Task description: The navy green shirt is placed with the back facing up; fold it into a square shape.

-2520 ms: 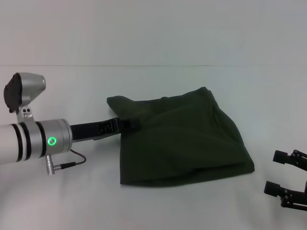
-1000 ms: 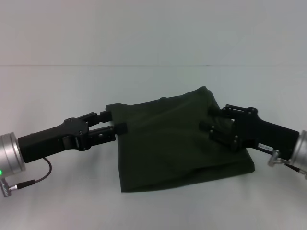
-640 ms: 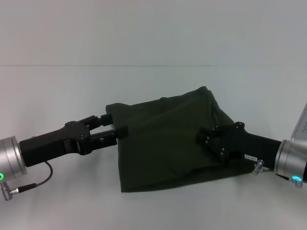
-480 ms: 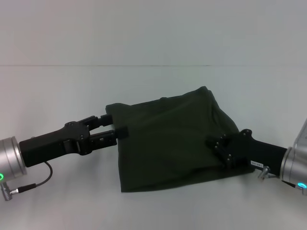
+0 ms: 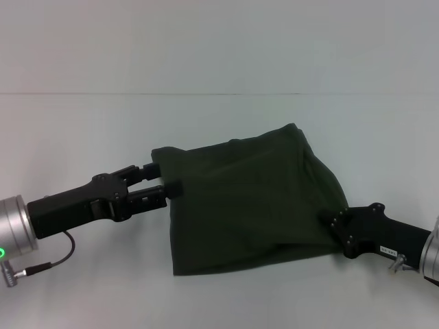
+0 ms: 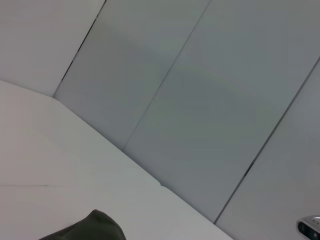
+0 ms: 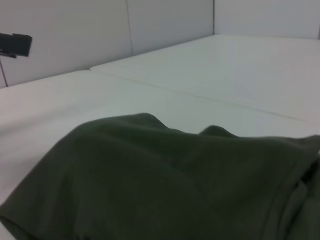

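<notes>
Olive navy green shirt (image 5: 254, 199) folded; left end effector (image 5: 163, 177) apart at its edge; right end effector (image 5: 337, 227) unclear.

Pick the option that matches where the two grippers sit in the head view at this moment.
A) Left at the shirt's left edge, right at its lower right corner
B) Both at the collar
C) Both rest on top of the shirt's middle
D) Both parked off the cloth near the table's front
A: the left gripper straddles the navy green shirt at its left edge, while the right gripper meets the lower right corner.

plain dark olive-green shirt (image 5: 247, 199) on a white table (image 5: 219, 116).
</notes>
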Robot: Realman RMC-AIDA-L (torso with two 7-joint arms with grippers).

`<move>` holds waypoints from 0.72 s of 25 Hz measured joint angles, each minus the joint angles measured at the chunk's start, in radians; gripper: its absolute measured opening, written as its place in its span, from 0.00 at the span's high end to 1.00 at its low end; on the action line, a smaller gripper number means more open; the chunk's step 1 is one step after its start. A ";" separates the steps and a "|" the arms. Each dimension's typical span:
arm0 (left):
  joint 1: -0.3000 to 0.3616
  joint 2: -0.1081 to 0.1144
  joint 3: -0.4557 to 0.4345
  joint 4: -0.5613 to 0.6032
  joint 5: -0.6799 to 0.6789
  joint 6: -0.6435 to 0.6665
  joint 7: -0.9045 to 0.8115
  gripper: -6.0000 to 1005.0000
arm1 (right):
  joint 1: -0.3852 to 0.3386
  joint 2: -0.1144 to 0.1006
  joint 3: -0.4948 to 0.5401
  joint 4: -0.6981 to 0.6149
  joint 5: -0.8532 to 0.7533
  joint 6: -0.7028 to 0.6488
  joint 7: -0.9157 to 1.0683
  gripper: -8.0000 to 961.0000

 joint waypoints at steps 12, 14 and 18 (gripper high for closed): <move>0.003 -0.004 -0.001 0.000 0.002 0.000 0.010 0.10 | -0.039 -0.001 0.103 -0.023 0.003 -0.123 -0.005 0.99; 0.003 -0.005 -0.001 0.000 0.002 0.000 0.011 0.10 | -0.036 -0.001 0.125 -0.033 0.008 -0.170 -0.005 0.99; -0.002 -0.006 -0.003 0.000 0.001 -0.001 0.014 0.10 | 0.025 0.005 0.124 -0.018 0.052 -0.161 -0.006 0.99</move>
